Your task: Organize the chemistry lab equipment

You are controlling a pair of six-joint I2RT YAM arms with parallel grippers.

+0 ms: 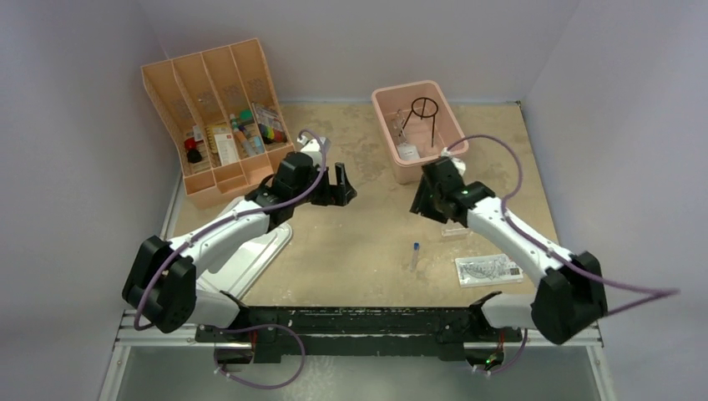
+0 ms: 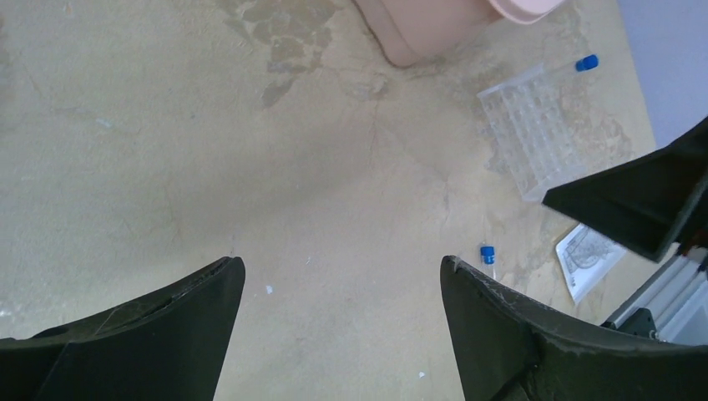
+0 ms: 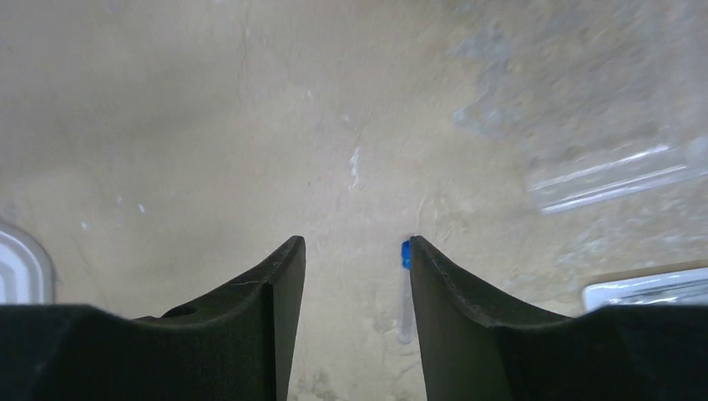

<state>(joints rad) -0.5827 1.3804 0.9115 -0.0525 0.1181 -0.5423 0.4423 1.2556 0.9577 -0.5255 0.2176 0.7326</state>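
My left gripper (image 1: 341, 190) (image 2: 341, 263) hangs open over bare tabletop with nothing between its fingers. My right gripper (image 1: 420, 203) (image 3: 356, 242) is half open, closing, and empty, hovering above the table. A blue-tipped dropper (image 1: 414, 255) (image 3: 405, 288) lies on the table below it, showing just beside the right finger's inner edge. A clear well rack (image 2: 534, 134) (image 3: 618, 171) lies beside it, partly under the right arm. A clear packet (image 1: 488, 269) (image 2: 589, 255) lies near the front right. The black wire tripod (image 1: 424, 113) and a clear flask (image 1: 408, 151) stand in the pink tub (image 1: 386, 125).
The orange divided tray (image 1: 171, 104) at the back left holds several small items. A white lid-like tray (image 1: 259, 251) lies under the left arm. A small blue-capped piece (image 2: 587, 63) sits beyond the well rack. Walls close in the table on three sides.
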